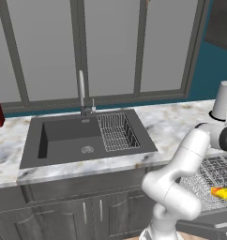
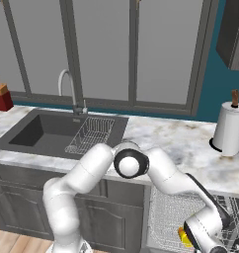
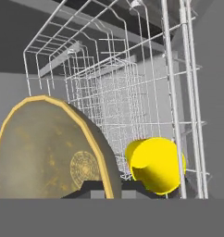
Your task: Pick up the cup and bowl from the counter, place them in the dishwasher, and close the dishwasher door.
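Observation:
My gripper [image 3: 112,190] is low inside the dishwasher, within its silvery wire rack [image 3: 132,69], and is shut on the rim of the bowl [image 3: 49,152]. The bowl is olive-brown with a yellow edge and stands on edge at the left of the hand view. Beside it in the rack lies the yellow cup [image 3: 155,164], on its side; the cup [image 1: 222,192] also appears on the rack [image 1: 204,180] in the left base view. The arm bends down from the marbled counter [image 2: 176,143] to the rack [image 2: 166,217]. The grey dishwasher door [image 1: 204,228] hangs open below.
A dark sink [image 1: 68,138] with a small wire basket [image 1: 116,132] and a faucet [image 1: 81,91] sits left of the dishwasher. A paper towel roll [image 2: 229,129] stands on the counter at the right, a red block [image 2: 0,96] at the far left. Dark cabinet doors [image 1: 64,215] lie under the sink.

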{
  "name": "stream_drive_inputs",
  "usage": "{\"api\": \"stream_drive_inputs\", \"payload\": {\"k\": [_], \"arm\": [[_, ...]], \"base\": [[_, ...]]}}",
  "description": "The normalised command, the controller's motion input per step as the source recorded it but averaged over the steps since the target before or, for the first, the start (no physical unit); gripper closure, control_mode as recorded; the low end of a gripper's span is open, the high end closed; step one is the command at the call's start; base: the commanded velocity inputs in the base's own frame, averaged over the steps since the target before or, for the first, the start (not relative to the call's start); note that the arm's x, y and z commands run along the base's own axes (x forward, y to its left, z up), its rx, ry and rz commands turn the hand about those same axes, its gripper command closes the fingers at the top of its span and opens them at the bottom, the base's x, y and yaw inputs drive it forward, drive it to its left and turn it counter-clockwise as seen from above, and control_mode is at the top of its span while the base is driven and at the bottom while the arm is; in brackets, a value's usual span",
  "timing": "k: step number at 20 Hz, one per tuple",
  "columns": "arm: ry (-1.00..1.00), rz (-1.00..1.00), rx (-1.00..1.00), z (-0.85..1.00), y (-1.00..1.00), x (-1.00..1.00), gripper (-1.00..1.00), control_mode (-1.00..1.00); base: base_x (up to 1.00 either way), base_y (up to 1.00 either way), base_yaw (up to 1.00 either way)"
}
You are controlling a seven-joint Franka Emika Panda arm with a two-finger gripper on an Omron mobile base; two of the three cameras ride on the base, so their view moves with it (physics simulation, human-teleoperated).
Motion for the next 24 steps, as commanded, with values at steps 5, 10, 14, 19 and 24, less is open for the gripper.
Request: {"api": "stream_drive_inputs", "payload": {"k": [5,10,14,19,24], "arm": [[0.11,0.00,0.02,-0.28,-0.18,0.02,1.00,-1.00],[0.12,0.00,0.00,-0.10,-0.21,0.12,1.00,-1.00],[0.10,0.00,0.00,-0.01,-0.14,0.22,1.00,-1.00],[0.04,0.01,0.00,-0.40,-0.13,0.36,1.00,-1.00],[0.00,0.05,-0.04,-0.82,-0.01,0.20,1.00,-1.00]], "base": [[0.00,0.00,0.00],[0.00,0.00,0.00],[0.00,0.00,0.00],[0.00,0.00,0.00],[0.00,0.00,0.00]]}}
